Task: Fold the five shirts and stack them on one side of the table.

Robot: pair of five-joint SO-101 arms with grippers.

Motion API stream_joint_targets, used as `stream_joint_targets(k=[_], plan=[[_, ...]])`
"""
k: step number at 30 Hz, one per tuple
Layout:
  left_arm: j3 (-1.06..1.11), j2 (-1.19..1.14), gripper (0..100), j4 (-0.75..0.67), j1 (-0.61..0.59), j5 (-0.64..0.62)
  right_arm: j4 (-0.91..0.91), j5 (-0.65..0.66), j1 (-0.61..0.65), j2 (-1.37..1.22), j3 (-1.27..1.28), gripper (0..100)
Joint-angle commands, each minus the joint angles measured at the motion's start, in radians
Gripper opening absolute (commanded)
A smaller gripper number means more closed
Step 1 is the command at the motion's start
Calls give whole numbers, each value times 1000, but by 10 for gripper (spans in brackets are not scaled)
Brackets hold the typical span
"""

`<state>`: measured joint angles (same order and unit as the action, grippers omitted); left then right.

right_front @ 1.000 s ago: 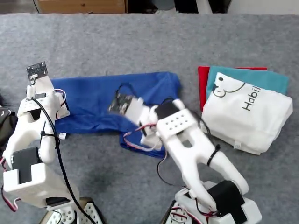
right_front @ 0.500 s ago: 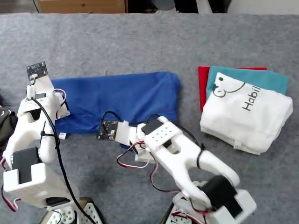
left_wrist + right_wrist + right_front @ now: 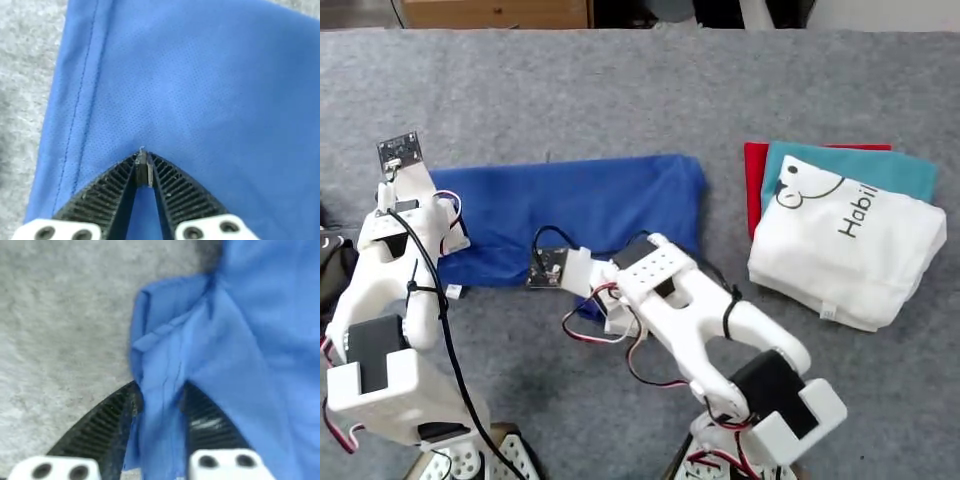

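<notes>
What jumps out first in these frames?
The blue shirt lies spread on the grey table, with the right pincer closing on a bunched fold at its near edge and the left pincer shut at its left end. On the table's right side sits a folded stack: white shirt over teal shirt over red shirt.

Blue shirt (image 3: 580,205) lies long and flat near three stacked shirts (image 3: 845,245).

Blue shirt (image 3: 200,90): matt fine-mesh cloth. Table cover (image 3: 620,90): rough grey carpet-like fabric. Fingers (image 3: 182,192): black ribbed plastic.
</notes>
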<state>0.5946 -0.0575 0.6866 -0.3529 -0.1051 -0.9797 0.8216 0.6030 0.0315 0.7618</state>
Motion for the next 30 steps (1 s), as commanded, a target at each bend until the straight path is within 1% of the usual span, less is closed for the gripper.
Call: stream_joint_targets(k=[1,3,5,8,11,13,15,19,26,30], plan=[[-4,9,30,-9,-10,-8,-5,14,-35,-22,-8,13],[-7,9,30,-9,-10,-8,-3,54,-66,-24,-31,13],[-4,9,30,-20,-10,-8,-18,66,-91,-24,-84,13],[4,9,30,-31,-10,-8,-89,75,-124,-31,-211,13],[4,9,30,-28,-10,-8,-178,133,-150,-90,-366,13],[4,9,30,-28,-10,-8,-224,161,-169,-150,-475,13],[4,9,30,-28,-8,-8,-256,218,-186,-223,-578,14],[4,9,30,-28,-7,-8,-296,308,-186,-387,-785,14],[4,9,30,-25,-7,-8,-457,368,-186,-700,-1228,14],[4,9,30,-25,-7,-2,-575,373,-186,-840,-1483,15]])
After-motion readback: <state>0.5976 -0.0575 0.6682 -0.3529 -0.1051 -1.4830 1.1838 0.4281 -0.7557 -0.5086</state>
